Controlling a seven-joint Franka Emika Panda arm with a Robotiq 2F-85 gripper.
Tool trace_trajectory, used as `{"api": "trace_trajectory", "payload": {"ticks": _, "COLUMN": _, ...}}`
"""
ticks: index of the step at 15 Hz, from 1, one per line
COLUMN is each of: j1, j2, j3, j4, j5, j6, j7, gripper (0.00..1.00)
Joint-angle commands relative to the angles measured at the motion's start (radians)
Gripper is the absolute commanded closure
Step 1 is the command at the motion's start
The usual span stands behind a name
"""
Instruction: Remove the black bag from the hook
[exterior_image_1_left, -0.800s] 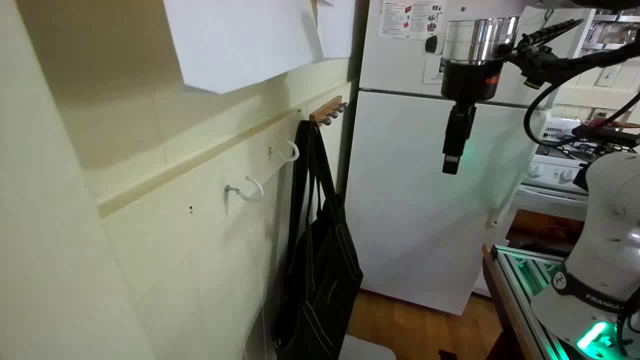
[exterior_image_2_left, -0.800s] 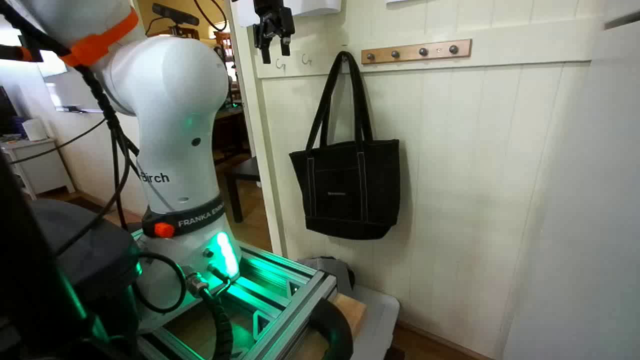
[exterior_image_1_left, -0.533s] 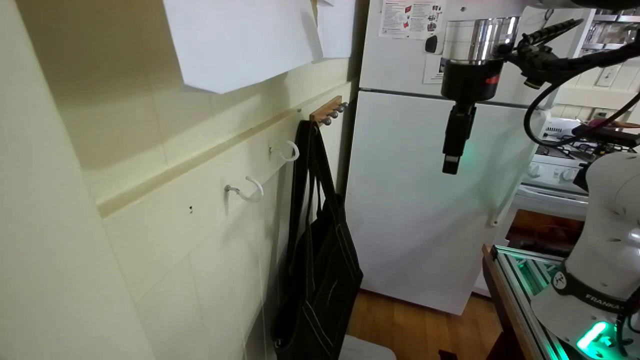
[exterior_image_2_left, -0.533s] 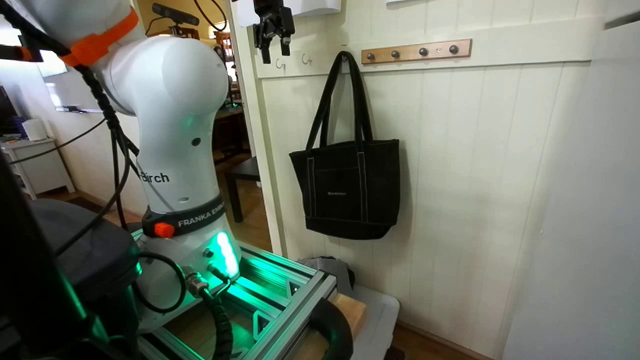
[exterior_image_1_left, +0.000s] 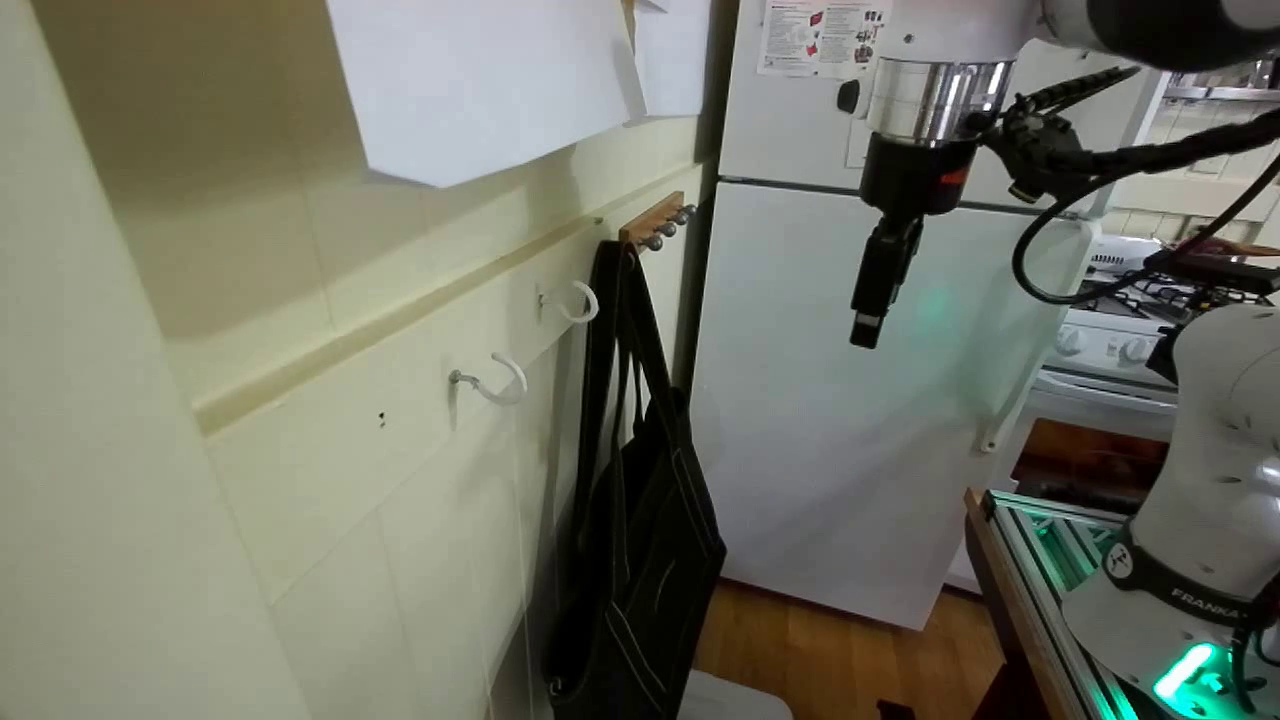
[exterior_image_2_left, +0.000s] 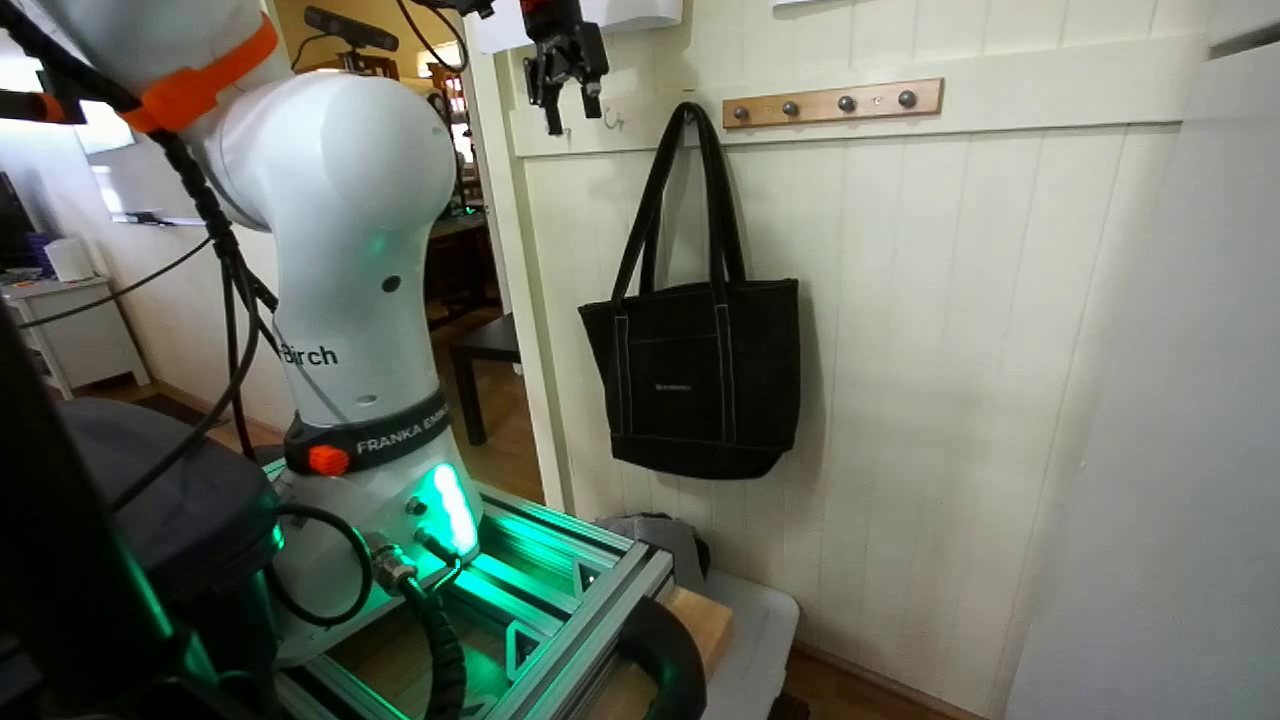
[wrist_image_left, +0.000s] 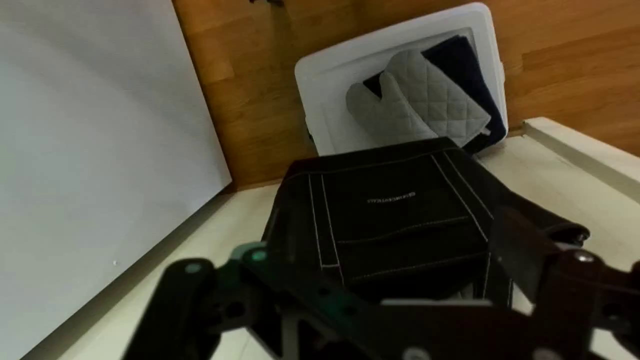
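Note:
The black bag (exterior_image_1_left: 655, 570) hangs by its long straps against the pale wall, upright and limp; it also shows in an exterior view (exterior_image_2_left: 680, 380). The straps loop over the hook (exterior_image_2_left: 689, 115), which they mostly hide, just beside the end of a wooden peg rack. My gripper (exterior_image_1_left: 866, 330) is in the air, away from the wall and touching nothing; it also shows in an exterior view (exterior_image_2_left: 573, 118), to the left of the strap loop. Its fingers point down and are apart with nothing between them. In the wrist view my gripper (wrist_image_left: 400, 240) is open, with the bag (wrist_image_left: 390, 200) beyond.
The wooden peg rack (exterior_image_2_left: 815, 106) is on the wall rail. White curled wire hooks (exterior_image_1_left: 515, 388) stick out of the wall nearer the camera. A white fridge (exterior_image_1_left: 830, 430) stands beside the bag. Oven mitts (wrist_image_left: 430, 90) lie on a white bin (wrist_image_left: 320, 65) below.
My gripper has moved a little closer to the wall and the bag and tilted slightly. The arm's wrist has come lower. The bag has not moved.

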Motion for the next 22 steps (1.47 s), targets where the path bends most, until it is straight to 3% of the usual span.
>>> {"api": "trace_trajectory", "payload": {"ticks": 1, "j1": -0.003, "j2": -0.009, "j3": -0.013, "j4": -0.087, "j5": -0.046, "j6": 0.185, "j7": 0.010, "gripper": 0.00}}
{"api": "trace_trajectory", "payload": {"ticks": 7, "j1": -0.027, "j2": 0.019, "j3": -0.019, "j4": -0.167, "j5": -0.102, "j6": 0.441, "j7": 0.009, "gripper": 0.00}}
{"api": "trace_trajectory", "payload": {"ticks": 22, "j1": -0.131, "j2": 0.184, "j3": -0.038, "j4": -0.162, "j5": -0.186, "j6": 0.756, "j7": 0.026, "gripper": 0.00}}
